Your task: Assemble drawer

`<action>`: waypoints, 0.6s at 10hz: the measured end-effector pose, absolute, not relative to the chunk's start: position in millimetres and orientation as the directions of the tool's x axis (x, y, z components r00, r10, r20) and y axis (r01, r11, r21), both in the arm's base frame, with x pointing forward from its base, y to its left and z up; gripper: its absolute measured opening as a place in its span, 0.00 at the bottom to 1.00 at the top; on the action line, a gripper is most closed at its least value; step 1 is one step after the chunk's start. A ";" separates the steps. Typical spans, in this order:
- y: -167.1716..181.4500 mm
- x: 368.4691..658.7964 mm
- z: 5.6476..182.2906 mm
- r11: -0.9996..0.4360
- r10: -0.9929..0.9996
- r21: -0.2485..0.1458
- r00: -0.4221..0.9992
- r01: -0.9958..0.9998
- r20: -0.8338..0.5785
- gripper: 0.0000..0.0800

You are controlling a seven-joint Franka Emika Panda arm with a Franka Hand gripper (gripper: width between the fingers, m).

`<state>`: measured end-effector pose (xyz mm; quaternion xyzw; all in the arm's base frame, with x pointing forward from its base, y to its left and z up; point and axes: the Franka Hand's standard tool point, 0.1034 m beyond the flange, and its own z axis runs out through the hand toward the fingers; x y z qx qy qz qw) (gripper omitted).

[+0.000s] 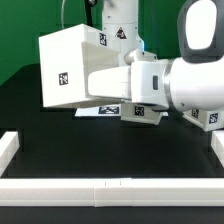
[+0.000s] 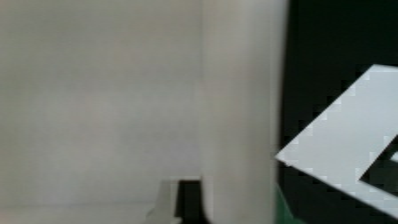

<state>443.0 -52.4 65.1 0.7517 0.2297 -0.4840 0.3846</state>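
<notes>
Your arm's jaws are pressed nearly together, hidden in the exterior view behind the white wrist (image 1: 150,80). The wrist view shows only one dark finger (image 2: 187,202) close against a broad white face. That face belongs to the drawer's housing (image 2: 125,100). The jaws pinch one of its walls.

In the exterior view the housing (image 1: 85,65), a large white cube with black-and-white tags, sits tilted at the left of centre, directly ahead of the wrist. Its lower edge hangs over the marker board (image 1: 103,108). It is held clear of the table (image 1: 60,140).

Two smaller tagged trays lie behind the arm. One tray (image 1: 142,112) is just beside the marker board. The other tray (image 1: 205,118) is toward the exterior view's right, partly covered by the arm. A long low white rail (image 1: 110,187) runs along the near edge of the black table, with its ends turning back at both sides. In the wrist view, a white tagged corner (image 2: 347,150) shows against the dark surface, but you cannot tell which part it is.
</notes>
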 end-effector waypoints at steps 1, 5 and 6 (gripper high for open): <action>-64.9 442.5 61.6 -0.619 -0.121 0.402 0.423 0.675 -0.898 0.04; -67.9 445.1 54.1 -0.634 -0.129 0.408 0.430 0.657 -0.894 0.04; -67.8 445.1 53.8 -0.634 -0.128 0.407 0.430 0.657 -0.894 0.04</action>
